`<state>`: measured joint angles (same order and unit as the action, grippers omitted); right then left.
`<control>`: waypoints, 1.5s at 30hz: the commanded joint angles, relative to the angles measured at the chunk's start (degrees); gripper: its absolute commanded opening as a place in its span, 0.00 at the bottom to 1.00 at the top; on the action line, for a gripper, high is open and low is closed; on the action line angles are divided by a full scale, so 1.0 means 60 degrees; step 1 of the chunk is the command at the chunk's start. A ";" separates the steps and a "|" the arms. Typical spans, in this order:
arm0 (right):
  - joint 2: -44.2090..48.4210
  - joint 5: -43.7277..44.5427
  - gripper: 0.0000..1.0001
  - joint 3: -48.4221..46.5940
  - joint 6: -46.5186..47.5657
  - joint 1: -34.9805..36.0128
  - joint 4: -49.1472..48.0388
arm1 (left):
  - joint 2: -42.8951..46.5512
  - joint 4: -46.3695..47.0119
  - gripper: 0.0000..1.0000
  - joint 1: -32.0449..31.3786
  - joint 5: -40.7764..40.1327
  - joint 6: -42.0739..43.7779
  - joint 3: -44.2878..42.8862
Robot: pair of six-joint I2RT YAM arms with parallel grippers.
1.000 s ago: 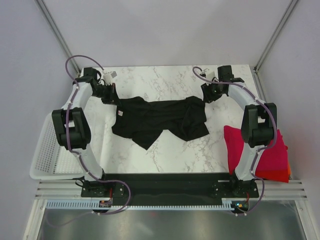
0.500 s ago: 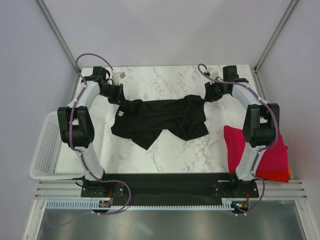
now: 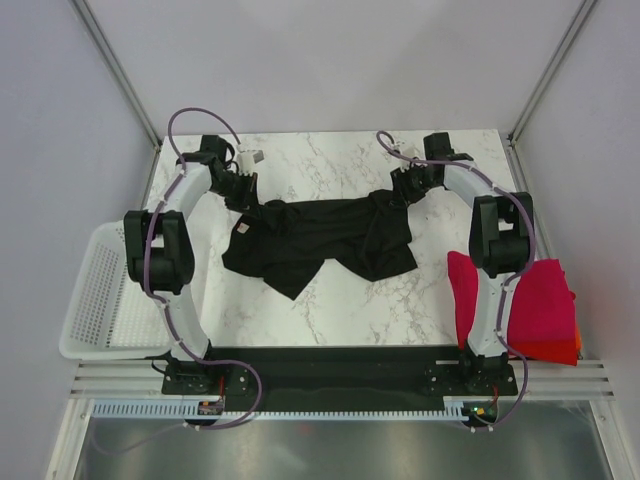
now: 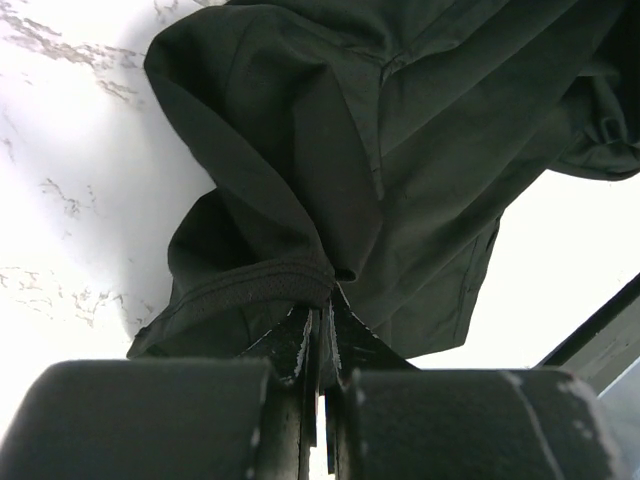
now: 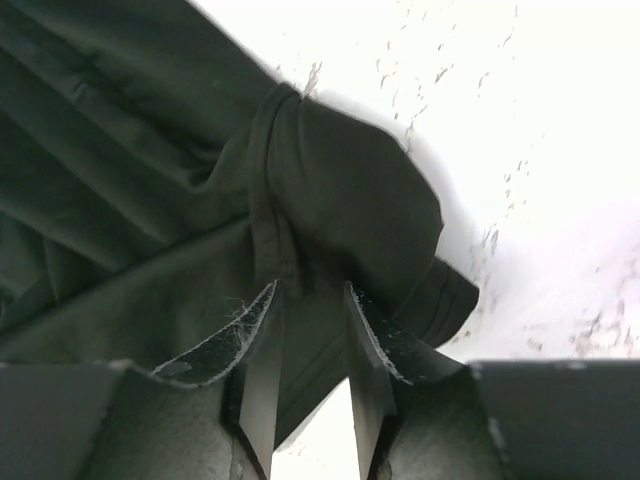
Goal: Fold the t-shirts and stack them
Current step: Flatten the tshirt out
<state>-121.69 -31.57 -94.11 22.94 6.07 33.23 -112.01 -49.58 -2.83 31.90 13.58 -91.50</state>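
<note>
From the top view I read the scene left to right. A white mesh basket (image 3: 92, 300) sits at the left edge of the bench (image 3: 330, 160), well apart from the garment. The left gripper (image 3: 245, 192) is at the far-left corner of the black t-shirt (image 3: 320, 238). In the left wrist view its fingers (image 4: 290, 345) are pressed together on a banded edge of the black cloth, so I log it as clamped on the shirt. The shirt lies across the middle of the bench, extending between the two grippers along its far edge. Its near edge is loose and rumpled, with one flap pointing toward the arm bases. The right gripper (image 3: 400, 190) is at the far-right corner of the same shirt. In the right wrist view its fingers (image 5: 225, 345) stand slightly apart with a bunched fold of black fabric between them. It is open over that fold, not pinching it yet. At the right edge of the bench, beside the right arm, lies a folded magenta-red t-shirt (image 3: 545, 305). It rests on an orange-red t-shirt (image 3: 570, 352), of which only a strip at the near-right corner shows.
</note>
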 commanded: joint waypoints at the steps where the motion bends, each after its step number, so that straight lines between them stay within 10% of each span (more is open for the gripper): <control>1: -0.0372 -0.0275 0.38 -0.0619 0.0117 0.0102 -0.0090 | -0.0126 -0.0100 0.02 -0.0085 -0.0189 0.0402 -0.0189; 14: -0.1237 0.0633 0.44 -0.1308 0.0454 0.0337 0.0350 | -0.0390 -0.0101 0.02 -0.0261 -0.0410 0.0460 -0.0423; 24: -0.0318 0.0955 0.02 -0.0942 0.0775 0.0366 0.0335 | -0.0332 -0.0130 0.02 -0.0319 -0.0570 0.0460 -0.0555; 45: 0.3859 0.3357 0.00 -0.1674 0.1904 -0.0307 -0.0339 | 0.1572 0.0046 0.02 0.0867 -0.0688 0.0066 -0.3265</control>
<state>-100.64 -13.98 -103.70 33.39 5.06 32.12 -106.24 -50.54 1.50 27.94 14.57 -108.55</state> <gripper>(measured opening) 0.007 0.033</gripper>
